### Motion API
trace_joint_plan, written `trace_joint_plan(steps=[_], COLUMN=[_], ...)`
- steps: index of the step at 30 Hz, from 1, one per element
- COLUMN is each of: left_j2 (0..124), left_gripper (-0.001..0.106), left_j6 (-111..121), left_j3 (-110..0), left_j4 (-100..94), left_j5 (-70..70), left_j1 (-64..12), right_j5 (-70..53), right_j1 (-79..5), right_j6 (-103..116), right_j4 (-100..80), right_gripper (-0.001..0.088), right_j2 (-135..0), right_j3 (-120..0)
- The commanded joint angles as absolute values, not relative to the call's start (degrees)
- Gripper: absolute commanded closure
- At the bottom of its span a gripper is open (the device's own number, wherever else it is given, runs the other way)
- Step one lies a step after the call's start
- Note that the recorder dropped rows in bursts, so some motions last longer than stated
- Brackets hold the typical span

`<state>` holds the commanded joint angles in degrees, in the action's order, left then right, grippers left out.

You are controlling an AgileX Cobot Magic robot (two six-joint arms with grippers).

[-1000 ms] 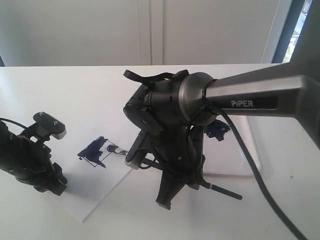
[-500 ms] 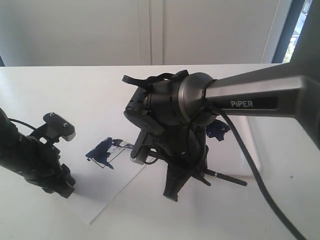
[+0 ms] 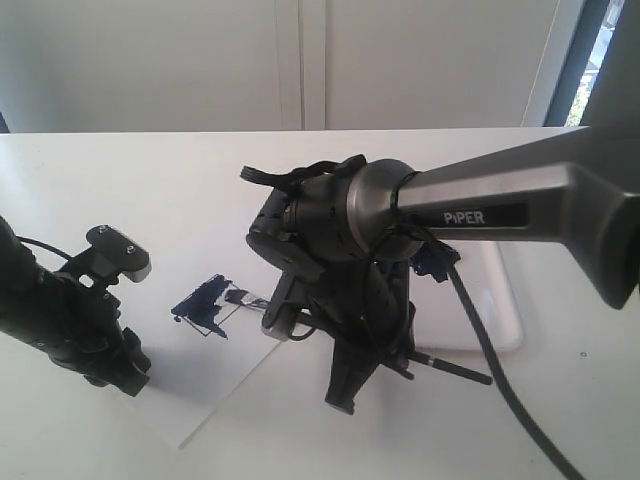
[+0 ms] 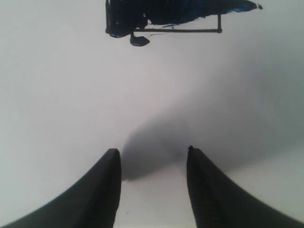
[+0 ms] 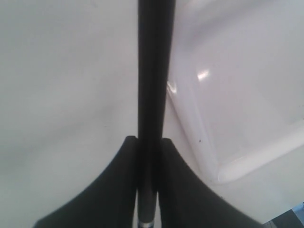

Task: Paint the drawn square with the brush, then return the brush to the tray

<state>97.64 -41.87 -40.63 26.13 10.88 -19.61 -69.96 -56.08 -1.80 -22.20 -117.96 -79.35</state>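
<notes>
Moved: over the last second the left hand (image 4: 153,151) and the paper sheet (image 3: 200,395) slid right together, carrying the drawn square (image 3: 207,306) toward the middle. In the last half-second both lay quiet, while the right forearm (image 3: 520,205) dipped a little and the brush (image 3: 455,369) sank nearer the desk (image 3: 120,170).
Right hand: the right hand (image 5: 148,141) is clamped narrow on the brush's black handle, above mid-desk.
Left hand: fingers a moderate gap apart, holding nothing, tips low over the sheet.
Step in hand: filling the square, by the look of it. Its left part is streaky navy, while a strip inside the pen line on the right is bare.
Doing it well: short, light strokes at a low angle should keep the bristles inside the outline. The sheet should be kept from creeping, and the trailing handle kept off the tray's rim.
Brush and hand: the handle pokes out right and near of the right hand. The bristle end shows left of that hand.
Square and hands: just left of the right hand; ahead of the left hand's tips, apart from them.
Tray: the tray (image 3: 503,338) lies right of the right hand, its near-left corner just beside the handle. The paint blob (image 3: 436,262) sits at its far-left part.
</notes>
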Motion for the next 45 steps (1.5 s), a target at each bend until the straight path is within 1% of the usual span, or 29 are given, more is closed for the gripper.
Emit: trace_joint_plan(steps=[14, 18, 33, 45], left_j2=[97.6, 97.6, 97.6, 97.6], left_gripper=[0.056, 0.056, 0.056, 0.056], left_j6=[-41.9, -41.9, -41.9, -41.9], left_j3=[-40.6, -40.6, -40.6, -40.6], left_j4=[26.1, 26.1, 26.6, 26.6], left_j5=[10.6, 10.6, 11.0, 11.1], left_j1=[-19.6, -19.6, -19.6, -19.6], right_j5=[-70.0, -70.0, -70.0, -70.0], right_j1=[-60.4, -60.6, -57.5, -56.0], right_j6=[-2.7, -2.8, 0.0, 0.0], right_j4=[-20.7, -23.1, -31.2, -31.7], right_gripper=[0.0868, 0.0868, 0.0868, 0.0868], right_j2=[-117.7, -117.7, -117.8, -118.5], right_j3=[-79.3, -79.3, -79.3, -80.9])
